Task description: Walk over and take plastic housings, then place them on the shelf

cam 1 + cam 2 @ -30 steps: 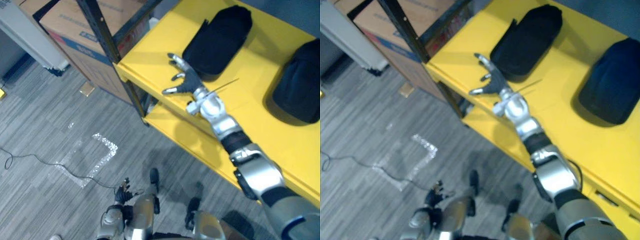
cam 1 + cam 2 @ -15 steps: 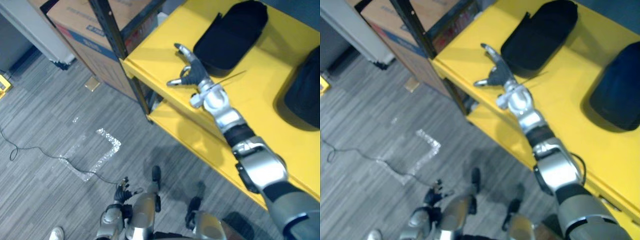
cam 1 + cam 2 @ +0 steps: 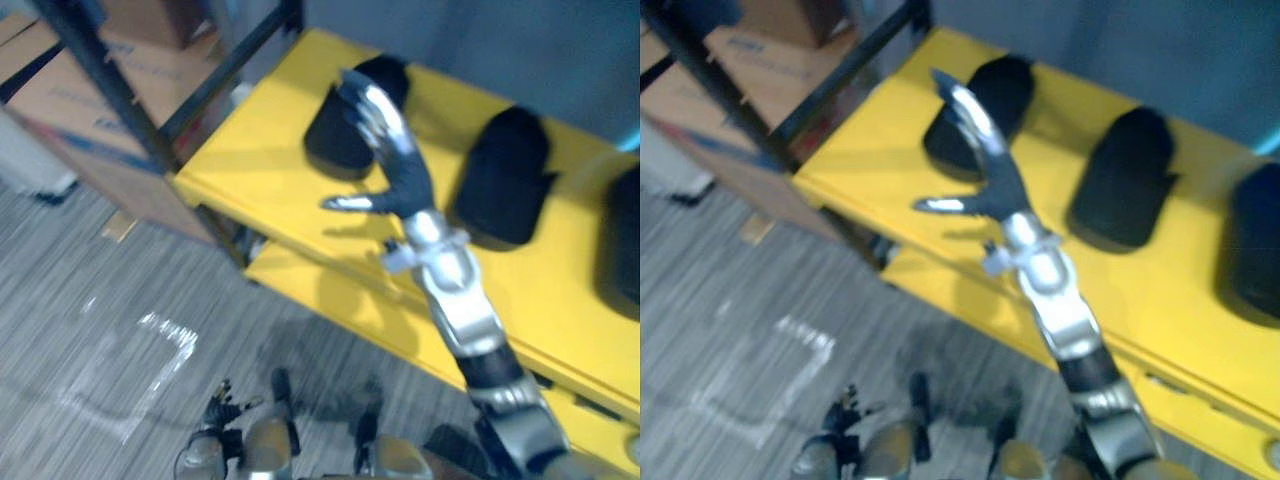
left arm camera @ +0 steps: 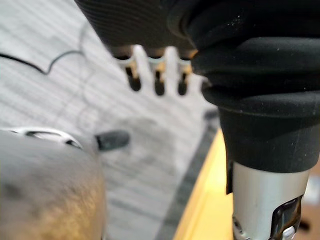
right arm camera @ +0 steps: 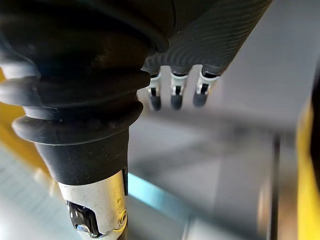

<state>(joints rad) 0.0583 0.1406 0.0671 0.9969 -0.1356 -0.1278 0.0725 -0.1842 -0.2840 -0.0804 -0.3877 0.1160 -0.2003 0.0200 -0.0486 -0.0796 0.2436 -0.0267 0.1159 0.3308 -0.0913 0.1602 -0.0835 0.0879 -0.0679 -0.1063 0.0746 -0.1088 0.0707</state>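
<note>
right hand (image 3: 397, 168) open over shelf (image 3: 268, 152), black housings (image 3: 505, 178), box (image 3: 55, 95) print blurred

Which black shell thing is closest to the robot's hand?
The leftmost black plastic housing, by the yellow shelf's corner: the open right hand reaches over it, while the other two housings lie further right.

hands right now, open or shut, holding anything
Left hand: open, holding nothing.
Right hand: open, holding nothing, above the yellow shelf.
</note>
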